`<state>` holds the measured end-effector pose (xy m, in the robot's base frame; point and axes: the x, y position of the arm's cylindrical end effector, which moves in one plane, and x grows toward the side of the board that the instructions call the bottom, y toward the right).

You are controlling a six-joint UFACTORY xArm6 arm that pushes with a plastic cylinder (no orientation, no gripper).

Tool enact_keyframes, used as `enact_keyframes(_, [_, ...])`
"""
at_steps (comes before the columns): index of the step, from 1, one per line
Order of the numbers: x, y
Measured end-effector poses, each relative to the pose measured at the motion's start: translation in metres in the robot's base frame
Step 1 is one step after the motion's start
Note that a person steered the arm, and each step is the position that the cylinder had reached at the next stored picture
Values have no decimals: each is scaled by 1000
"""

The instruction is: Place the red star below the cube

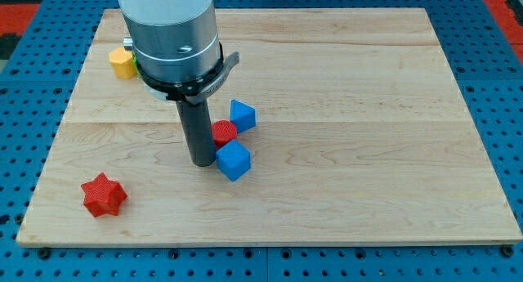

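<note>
The red star [103, 194] lies near the board's bottom left. The blue cube [234, 160] sits near the middle, with a small red block [224, 132] touching its top edge and a second blue block [243, 115] just above and to the right of that. My tip [202, 162] rests on the board just left of the blue cube, close to or touching it, and well to the right of and a little above the red star.
A yellow block [122, 62] lies at the top left, partly hidden behind the arm's grey body [172, 37], with a sliver of green showing to the right of it. The wooden board [368, 151] sits on a blue pegboard [507, 86].
</note>
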<state>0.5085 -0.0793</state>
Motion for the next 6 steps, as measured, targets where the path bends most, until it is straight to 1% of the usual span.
enact_keyframes(1, [1, -21])
enact_keyframes(2, [0, -67])
enact_keyframes(4, [2, -199])
enact_keyframes(5, [34, -225])
enact_keyframes(6, [70, -201])
